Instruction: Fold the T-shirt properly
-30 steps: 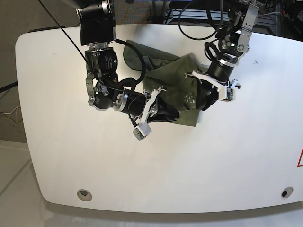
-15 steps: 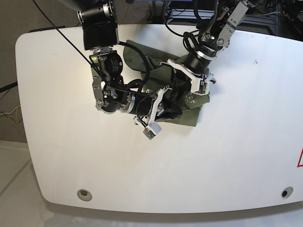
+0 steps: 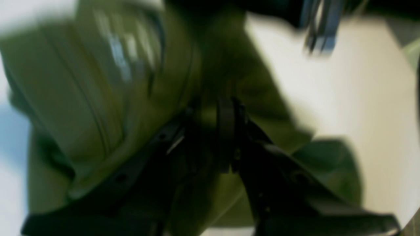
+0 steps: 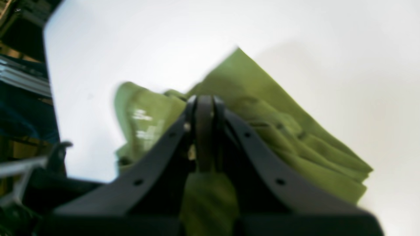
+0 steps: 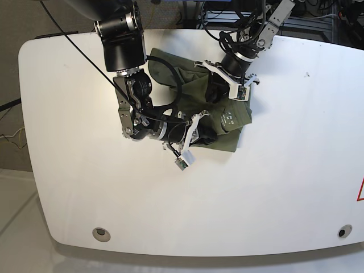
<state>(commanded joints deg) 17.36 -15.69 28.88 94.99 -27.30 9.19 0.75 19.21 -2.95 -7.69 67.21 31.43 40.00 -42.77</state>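
olive t-shirt [image 5: 227,139], label in wrist views too

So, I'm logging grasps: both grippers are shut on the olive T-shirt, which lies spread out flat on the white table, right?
Not flat. The base view shows the T-shirt bunched and partly folded on the table. The left gripper and right gripper are both shut on it.

Base view looks straight down from overhead; both wrist views sit close, sharing the T-shirt [image 5: 227,122].
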